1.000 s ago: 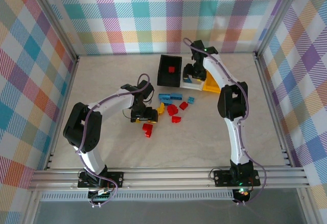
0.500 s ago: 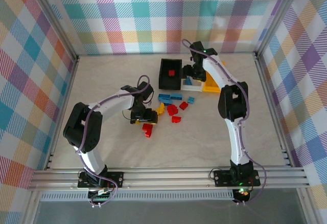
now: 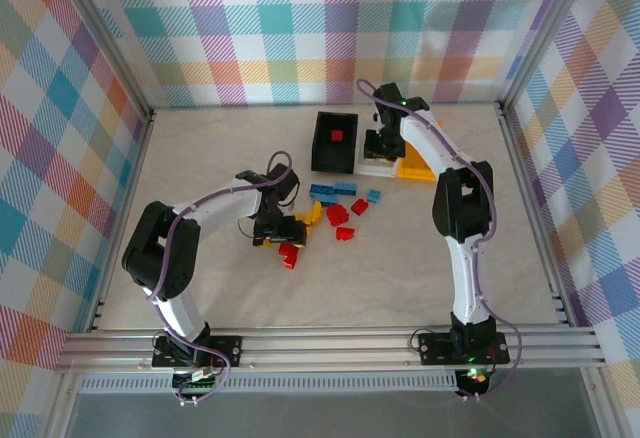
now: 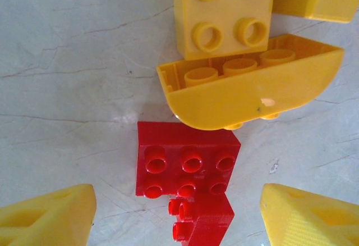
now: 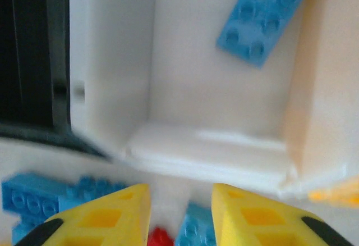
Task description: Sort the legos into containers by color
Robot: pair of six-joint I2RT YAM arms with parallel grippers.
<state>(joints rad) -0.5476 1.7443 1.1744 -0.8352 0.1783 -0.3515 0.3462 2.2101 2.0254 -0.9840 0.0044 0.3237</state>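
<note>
At mid-frame in the top view, the left tool [image 3: 285, 230] hovers over loose legos [image 3: 345, 213] on the surface [image 3: 200, 158], fingers wide apart either side of a red brick [image 4: 188, 164] just below two yellow bricks [image 4: 224, 13]. Upper centre, the right tool [image 5: 180, 192], fingers narrowly apart and empty, hangs at the white bin [image 5: 112, 60], which holds a blue plate [image 5: 263, 16], between black bin [image 3: 318, 148] and yellow bin [image 3: 415, 166]

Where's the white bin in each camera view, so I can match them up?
Top external: white bin between the black bin and the yellow-orange bin, at the back.
Right wrist: white bin across the centre, a blue brick inside.
Left wrist: red brick and yellow bricks on table.
Shared landmark: the black bin, on its left in both.
</note>
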